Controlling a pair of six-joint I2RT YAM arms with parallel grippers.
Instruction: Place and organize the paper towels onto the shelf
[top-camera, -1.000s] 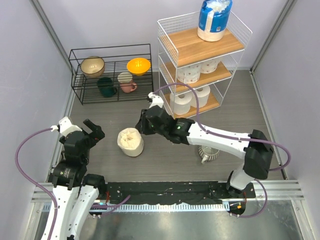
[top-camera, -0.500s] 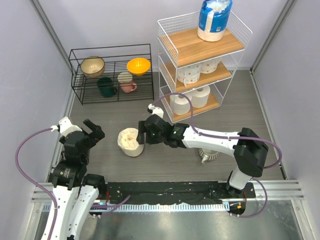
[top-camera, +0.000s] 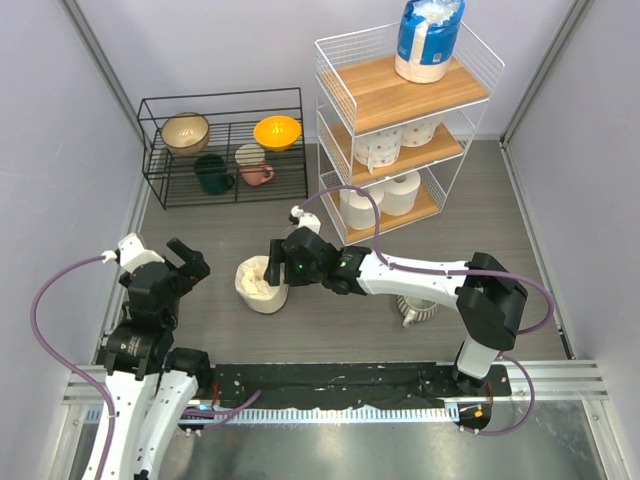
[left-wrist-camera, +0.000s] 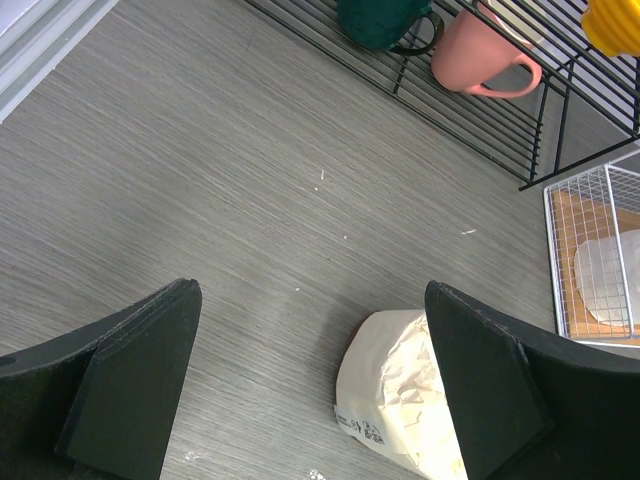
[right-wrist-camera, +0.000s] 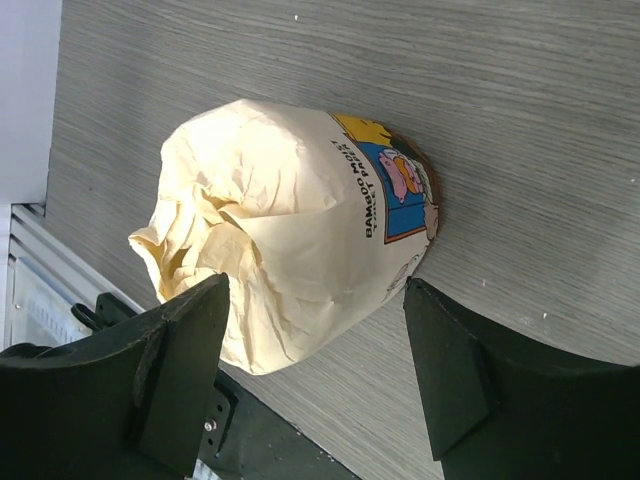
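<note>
Right gripper (right-wrist-camera: 315, 290) is held spread astride the cream roll (right-wrist-camera: 290, 220) on the desk (top-camera: 300, 330), so a clamp can be made for the shelf (top-camera: 370, 90). Left gripper (left-wrist-camera: 310, 292) is parked spread, near left.

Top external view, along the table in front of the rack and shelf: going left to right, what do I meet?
left tool → cream paper towel roll → grey ribbed cup
</note>
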